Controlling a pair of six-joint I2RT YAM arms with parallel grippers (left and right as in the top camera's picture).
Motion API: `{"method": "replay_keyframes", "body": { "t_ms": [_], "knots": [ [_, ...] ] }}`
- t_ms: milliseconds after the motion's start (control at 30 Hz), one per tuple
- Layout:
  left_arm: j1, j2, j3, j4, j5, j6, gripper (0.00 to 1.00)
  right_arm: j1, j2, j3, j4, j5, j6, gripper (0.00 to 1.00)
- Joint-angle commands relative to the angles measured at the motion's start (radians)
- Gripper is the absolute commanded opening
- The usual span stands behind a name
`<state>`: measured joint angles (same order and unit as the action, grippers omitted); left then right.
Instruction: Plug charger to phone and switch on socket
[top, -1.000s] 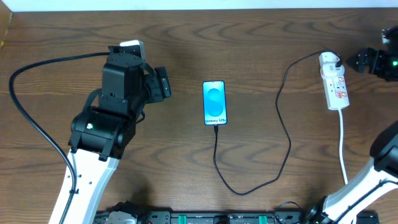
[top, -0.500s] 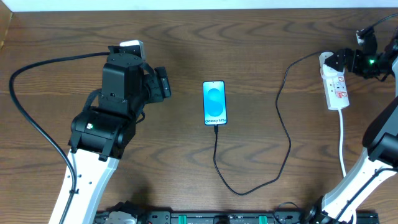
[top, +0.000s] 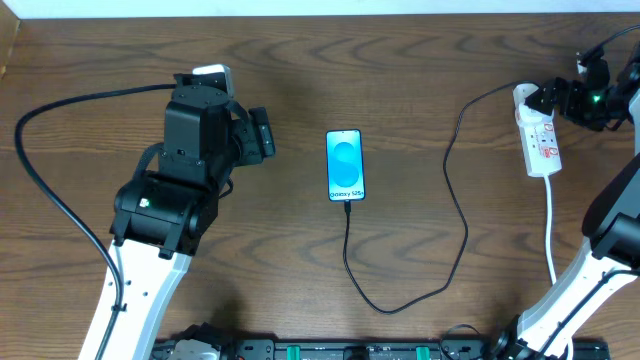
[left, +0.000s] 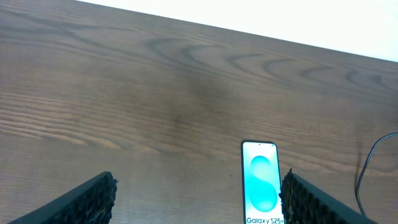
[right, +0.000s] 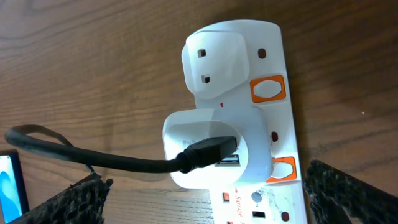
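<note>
A: Quick one, where's the phone (top: 345, 165)?

B: Flat on the bench (top: 300, 60), about mid-way between the two arms, screen up. Blue screen, "Galaxy S25" text readable. It also shows in the left wrist view (left: 261, 186), low in frame, just inside one finger's line

A: Charger (top: 455, 200)?

B: Thin black cable. One end meets the phone's bottom edge and looks seated. From there it loops toward the near edge of the bench, then climbs to the socket (top: 538, 135) at the far right. In the right wrist view the cable (right: 93, 155) ends in a black USB connector pushed into a white adaptor block (right: 186, 127), which sits in the socket (right: 287, 130)

A: Switches?

B: Two orange rockers (right: 267, 90) along the strip's edge, one beside the adaptor block. Can't tell if they're on or off. A white lead (top: 552, 230) runs from the strip toward the near edge

A: Left pincer (top: 262, 135)?

B: Released. The fingers are spread wide in its own camera (left: 199, 202), with nothing held between them, only bare wood and the phone in view. It's well apart from the phone and pointed toward the far edge

A: Right pincer (top: 548, 100)?

B: Also released. It's right at the socket's far end, by the adaptor block. In the wrist view (right: 211, 196) the two fingers sit wide, one on either side of the strip. Can't tell whether it touches the strip
</note>
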<state>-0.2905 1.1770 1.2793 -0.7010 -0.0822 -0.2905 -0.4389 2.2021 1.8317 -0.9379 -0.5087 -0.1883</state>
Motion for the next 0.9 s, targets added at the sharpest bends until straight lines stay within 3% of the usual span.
{"method": "replay_keyframes", "body": {
  "t_ms": [0,867],
  "knots": [
    [0.004,0.006,-0.004,-0.002,-0.016,0.010,0.84,0.026,0.000,0.010,-0.002,0.002,0.012,0.99],
    [0.004,0.006,-0.004,-0.002,-0.016,0.010,0.84,0.061,0.001,0.000,-0.026,0.062,0.072,0.99]
  ]
}}
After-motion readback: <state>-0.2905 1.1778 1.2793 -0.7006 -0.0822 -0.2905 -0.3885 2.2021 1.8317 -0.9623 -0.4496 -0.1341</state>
